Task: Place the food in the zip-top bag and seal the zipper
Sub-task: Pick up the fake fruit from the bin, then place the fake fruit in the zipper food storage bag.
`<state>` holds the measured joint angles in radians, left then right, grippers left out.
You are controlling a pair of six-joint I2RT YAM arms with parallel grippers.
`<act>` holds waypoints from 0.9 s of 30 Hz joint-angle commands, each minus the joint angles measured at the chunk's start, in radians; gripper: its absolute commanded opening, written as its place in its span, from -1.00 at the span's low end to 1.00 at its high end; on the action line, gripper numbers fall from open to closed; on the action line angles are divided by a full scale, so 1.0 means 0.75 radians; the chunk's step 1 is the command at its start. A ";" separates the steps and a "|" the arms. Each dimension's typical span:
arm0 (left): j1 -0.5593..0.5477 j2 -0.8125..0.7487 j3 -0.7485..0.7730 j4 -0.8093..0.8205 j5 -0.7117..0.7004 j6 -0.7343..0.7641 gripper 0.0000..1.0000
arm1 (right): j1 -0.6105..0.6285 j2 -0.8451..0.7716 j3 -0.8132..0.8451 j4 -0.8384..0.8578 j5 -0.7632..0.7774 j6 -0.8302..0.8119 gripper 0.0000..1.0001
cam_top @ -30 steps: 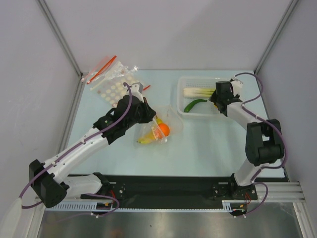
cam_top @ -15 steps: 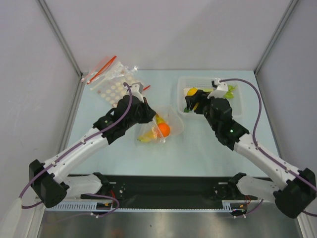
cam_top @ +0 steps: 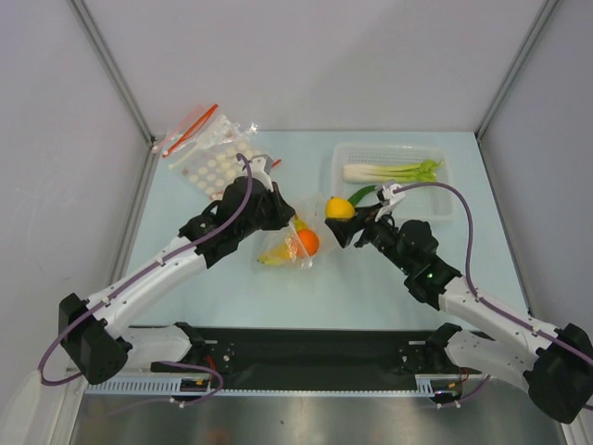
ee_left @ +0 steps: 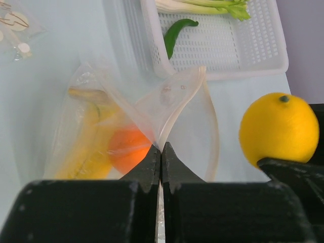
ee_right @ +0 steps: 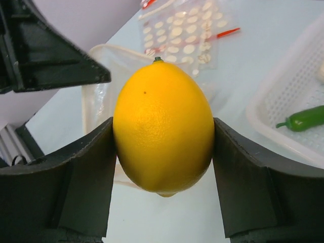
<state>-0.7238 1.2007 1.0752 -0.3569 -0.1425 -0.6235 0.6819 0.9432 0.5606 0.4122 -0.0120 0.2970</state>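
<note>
The zip-top bag [cam_top: 320, 232] lies mid-table with its mouth open toward the right. It holds the banana [cam_top: 275, 258] and the orange [cam_top: 307, 242], which also show in the left wrist view as the banana [ee_left: 88, 147] and the orange [ee_left: 129, 152]. My left gripper [ee_left: 161, 147] is shut on the bag's upper mouth edge and holds it up. The pale rim [ee_left: 215, 136] curves open. My right gripper [ee_right: 163, 152] is shut on the lemon [ee_right: 163, 126] and holds it just right of the mouth [cam_top: 339, 208]. The green vegetable [cam_top: 363, 195] and the leek [cam_top: 389, 171] lie in the basket.
The white mesh basket [cam_top: 445, 199] stands at the back right, close behind my right gripper. A heap of spare dotted bags with red strips [cam_top: 208, 148] lies at the back left. Grey walls enclose the table on three sides.
My right gripper has come out of the basket with the lemon and moved left to the bag's mouth. My left gripper still holds the bag's edge.
</note>
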 commanded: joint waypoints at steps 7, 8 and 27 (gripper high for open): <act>0.010 -0.016 0.004 0.128 0.174 0.056 -1.00 | 0.120 0.090 0.105 0.093 -0.039 -0.136 -0.28; 0.010 -0.024 0.000 0.136 0.172 0.056 -0.99 | 0.120 0.092 0.112 0.089 -0.035 -0.140 -0.28; 0.010 -0.034 -0.004 0.149 0.216 0.068 -1.00 | 0.154 0.286 0.163 0.107 -0.121 -0.157 -0.34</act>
<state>-0.7235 1.2102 1.0721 -0.3149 -0.0204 -0.5961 0.7864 1.1133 0.6239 0.4465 -0.0803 0.2001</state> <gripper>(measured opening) 0.009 0.708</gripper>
